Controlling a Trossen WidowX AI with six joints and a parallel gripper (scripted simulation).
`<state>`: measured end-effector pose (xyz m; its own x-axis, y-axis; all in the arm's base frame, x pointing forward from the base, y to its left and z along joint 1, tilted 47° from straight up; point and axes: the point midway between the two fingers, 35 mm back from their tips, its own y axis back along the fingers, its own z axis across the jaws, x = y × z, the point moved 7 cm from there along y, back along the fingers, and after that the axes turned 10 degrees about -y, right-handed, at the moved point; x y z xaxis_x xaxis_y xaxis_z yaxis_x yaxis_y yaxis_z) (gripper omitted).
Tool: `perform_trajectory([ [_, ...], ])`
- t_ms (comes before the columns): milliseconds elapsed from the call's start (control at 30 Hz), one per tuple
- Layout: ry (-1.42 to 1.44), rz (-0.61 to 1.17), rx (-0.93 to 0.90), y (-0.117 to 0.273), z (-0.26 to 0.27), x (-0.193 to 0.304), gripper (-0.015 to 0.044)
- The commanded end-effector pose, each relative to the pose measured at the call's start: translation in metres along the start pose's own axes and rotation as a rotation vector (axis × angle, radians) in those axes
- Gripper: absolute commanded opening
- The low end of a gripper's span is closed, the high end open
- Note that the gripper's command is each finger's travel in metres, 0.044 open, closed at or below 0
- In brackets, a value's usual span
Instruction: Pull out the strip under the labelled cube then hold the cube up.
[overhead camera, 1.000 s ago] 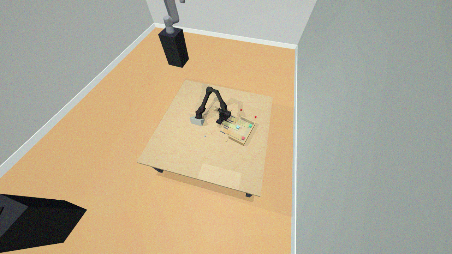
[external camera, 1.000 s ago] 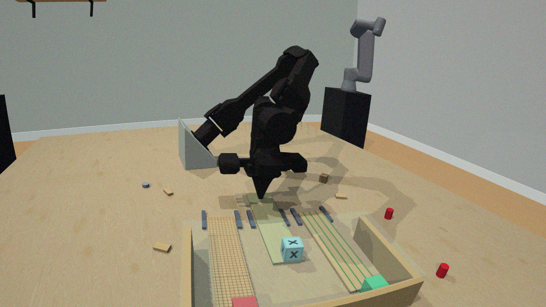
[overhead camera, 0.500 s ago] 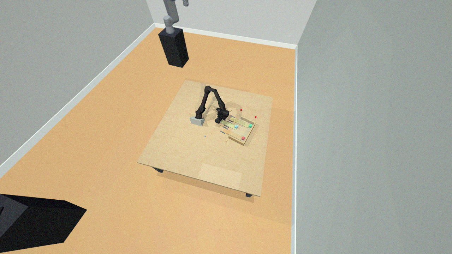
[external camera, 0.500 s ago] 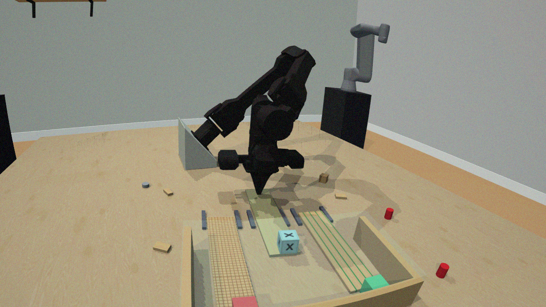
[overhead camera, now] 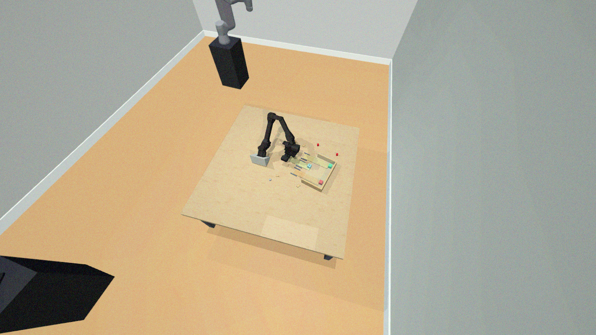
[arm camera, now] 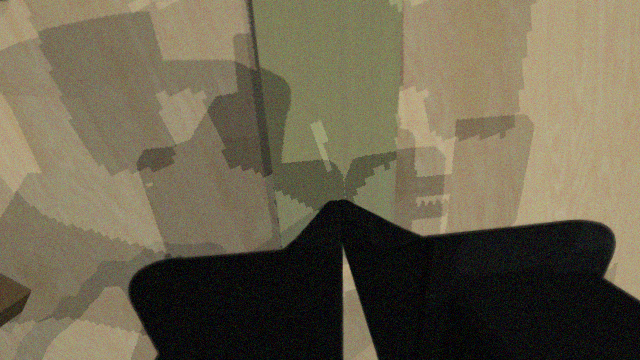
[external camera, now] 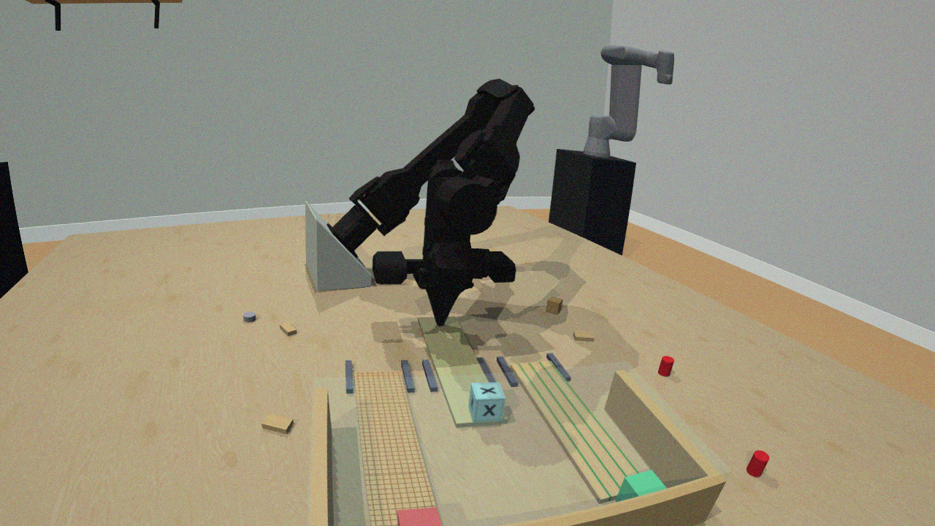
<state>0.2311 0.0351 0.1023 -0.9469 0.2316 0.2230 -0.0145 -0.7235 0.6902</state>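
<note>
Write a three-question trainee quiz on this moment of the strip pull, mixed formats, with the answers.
1. True or false: the light-blue cube marked with X's rests on the plain pale-green strip.
2. Multiple choice: the black gripper is A) wide open, B) shut with its tips pressed down on the strip's near end, C) shut on the cube.
3. Fill in: the green cube sits on the strip with green ____, against the wooden tray wall.

Key: 1 true; 2 B; 3 stripes.
</note>
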Motion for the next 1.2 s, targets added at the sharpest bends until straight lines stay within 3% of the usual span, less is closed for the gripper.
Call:
perform_trajectory([
  [0, -0.013, 0.025, 0.0, -0.004, -0.002, 0.011, 0.0],
  [1167, -0.014, 0.026, 0.0, -0.003, -0.006, 0.042, 0.0],
])
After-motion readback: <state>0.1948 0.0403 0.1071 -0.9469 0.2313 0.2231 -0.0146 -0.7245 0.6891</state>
